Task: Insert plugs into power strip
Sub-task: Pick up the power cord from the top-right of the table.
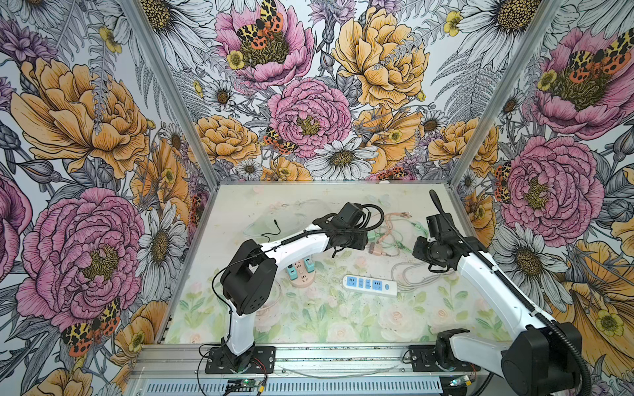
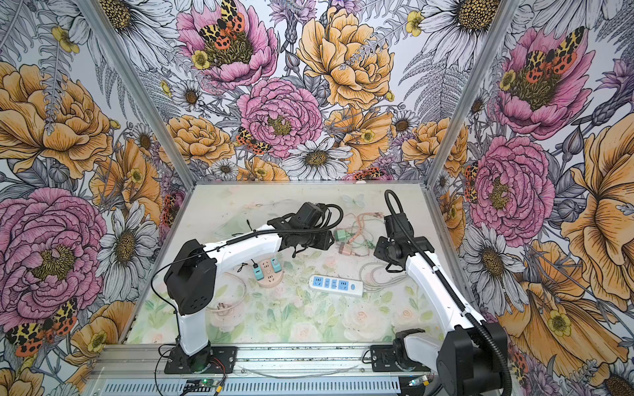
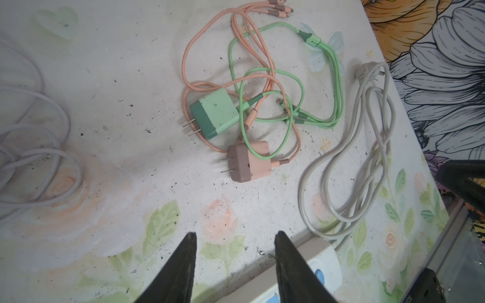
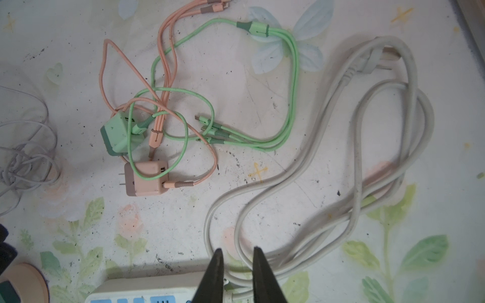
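Two plugs seated, two loose on the surface [image 1: 240,209]

The teal plugs [image 2: 257,272] stand upright in the round pink power strip [image 2: 270,279], left of the surface's middle. The green plug [image 3: 215,112] and the pink-brown plug [image 3: 249,162] lie on their sides just beside each other toward the far right corner, cables tangled. The white power strip [image 1: 370,285] lies near the middle. The left gripper [image 3: 236,233] is spread wide and empty. The right gripper [image 4: 238,249] shows only a narrow gap, above the gray cord [image 4: 357,162], pinching nothing.
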{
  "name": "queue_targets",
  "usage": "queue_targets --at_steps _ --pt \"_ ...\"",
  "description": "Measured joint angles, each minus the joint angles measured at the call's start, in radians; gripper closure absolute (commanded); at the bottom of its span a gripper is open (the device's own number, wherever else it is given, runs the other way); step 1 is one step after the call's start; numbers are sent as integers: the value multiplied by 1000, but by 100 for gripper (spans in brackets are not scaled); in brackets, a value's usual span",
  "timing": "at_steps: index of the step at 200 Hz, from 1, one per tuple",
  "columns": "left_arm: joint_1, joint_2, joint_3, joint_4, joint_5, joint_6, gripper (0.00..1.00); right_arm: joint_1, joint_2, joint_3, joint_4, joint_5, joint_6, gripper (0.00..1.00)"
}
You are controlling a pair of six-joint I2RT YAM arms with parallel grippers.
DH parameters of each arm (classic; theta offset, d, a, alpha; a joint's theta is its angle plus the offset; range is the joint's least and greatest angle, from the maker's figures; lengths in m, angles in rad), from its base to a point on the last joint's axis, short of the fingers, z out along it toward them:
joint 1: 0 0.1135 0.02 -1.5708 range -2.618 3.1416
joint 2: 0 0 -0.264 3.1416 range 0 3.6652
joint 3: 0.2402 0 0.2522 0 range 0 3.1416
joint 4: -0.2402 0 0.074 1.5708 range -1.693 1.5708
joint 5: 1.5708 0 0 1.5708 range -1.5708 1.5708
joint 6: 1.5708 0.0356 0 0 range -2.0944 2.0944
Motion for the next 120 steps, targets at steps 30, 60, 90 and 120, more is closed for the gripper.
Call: queue_targets --at_steps 30,60,90,120 --pt "0 14 0 14 5 -3 50 -6 72 8 62 -21 -8 78" --pt "0 16 -6 35 9 -10 51 -6 151 36 117 -46 -15 78" --pt "-1 16 -35 64 12 -26 51 -6 209 80 175 -70 -19 77" --pt "-2 13 -80 82 12 -37 51 -6 265 130 230 -94 -23 70"
